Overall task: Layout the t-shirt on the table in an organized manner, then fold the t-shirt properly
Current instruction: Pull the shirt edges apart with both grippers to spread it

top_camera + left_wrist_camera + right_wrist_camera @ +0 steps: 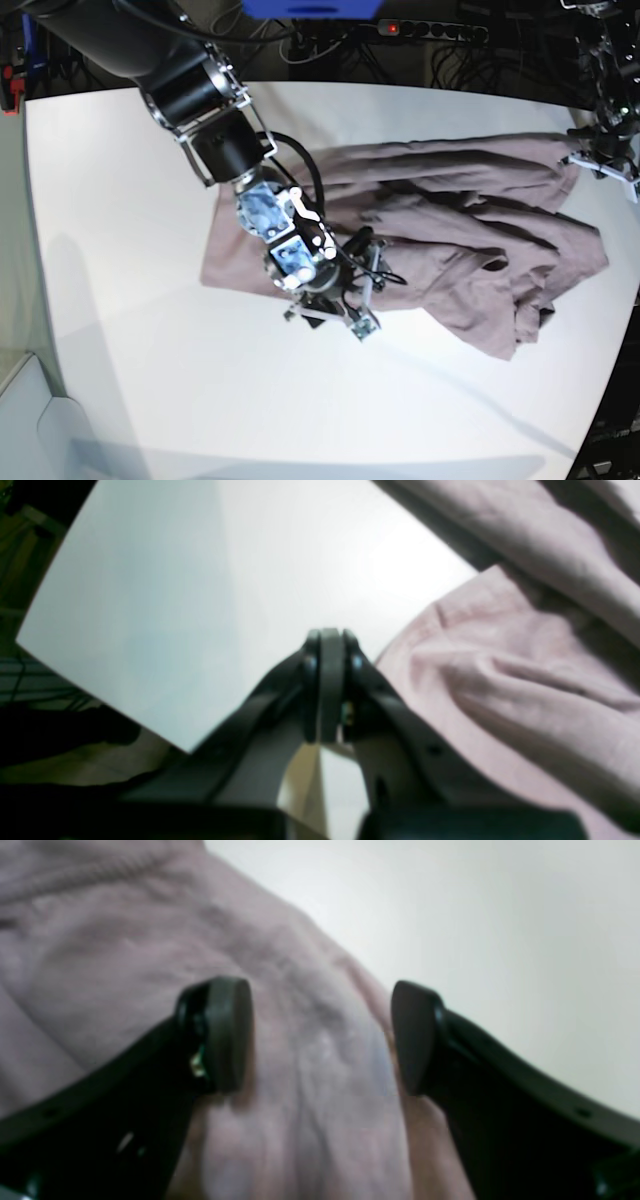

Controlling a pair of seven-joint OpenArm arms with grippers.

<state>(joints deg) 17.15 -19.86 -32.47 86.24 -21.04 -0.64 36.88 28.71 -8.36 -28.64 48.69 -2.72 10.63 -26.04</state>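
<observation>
On the white table (120,330), the right gripper (320,1037) gapes over the t-shirt (450,240); left gripper (329,642) pinched shut on the shirt's edge.

left end effector (603,165) cut by base view's edge.

The white tabletop (120,200) carries only the pink t-shirt (450,260), which lies crumpled and bunched on its far right part, reaching near the right edge.
</observation>
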